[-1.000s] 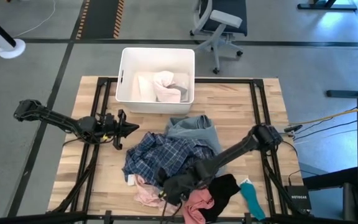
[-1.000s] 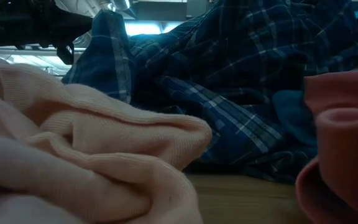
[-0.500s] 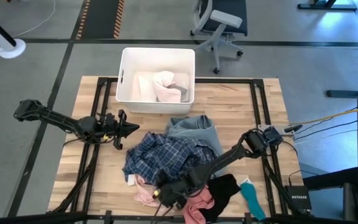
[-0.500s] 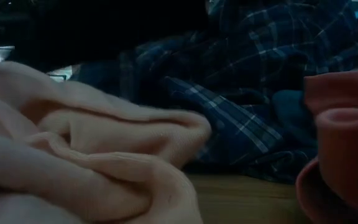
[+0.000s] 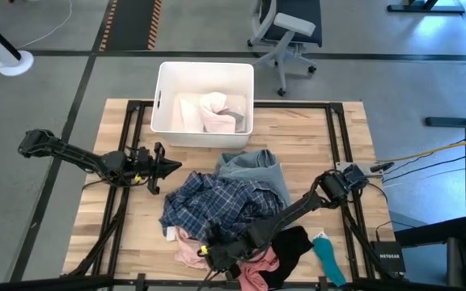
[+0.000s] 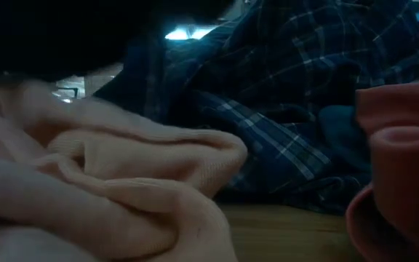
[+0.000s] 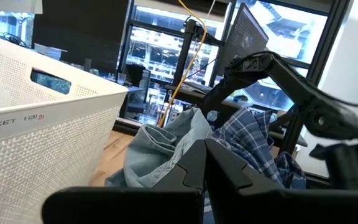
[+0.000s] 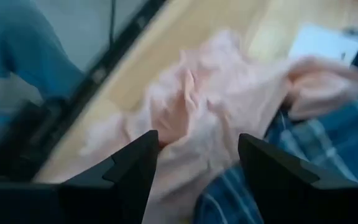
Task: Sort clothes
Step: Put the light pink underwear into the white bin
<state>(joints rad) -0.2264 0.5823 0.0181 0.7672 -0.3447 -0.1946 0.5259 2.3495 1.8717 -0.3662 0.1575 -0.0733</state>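
Note:
The clothes lie heaped on the near half of the table: a navy-white plaid shirt [image 5: 217,202], a light blue denim piece [image 5: 253,170], a pale pink garment [image 5: 186,252], a darker pink item [image 5: 257,271], a black item [image 5: 294,242] and a teal item [image 5: 328,259]. My right gripper [image 5: 214,254] is open and points slanting down just over the pale pink garment [image 8: 191,106], one finger on either side of a raised fold. In the low view it shows as a dark mass [image 6: 49,36] above that garment [image 6: 122,182]. My left gripper [image 5: 158,166] waits shut at the table's left. My right gripper comes at the pale pink garment slanting down from the table's right; its open fingers [image 8: 135,168] stand astride a raised fold [image 8: 179,112]. Whether they touch the cloth, I cannot tell.
A white bin [image 5: 165,121] at the table's far edge holds white and pale pink cloth. A small white tag [image 5: 171,234] lies beside the pale pink garment. Black frame rails [image 5: 336,137] run along the table's sides. Bare wood shows at the near left and far right.
My right gripper has come down over the pale pink garment, moving a little toward the table's near-left corner, and has rolled about its own pointing line. It has stayed open. The clothes lie as before.

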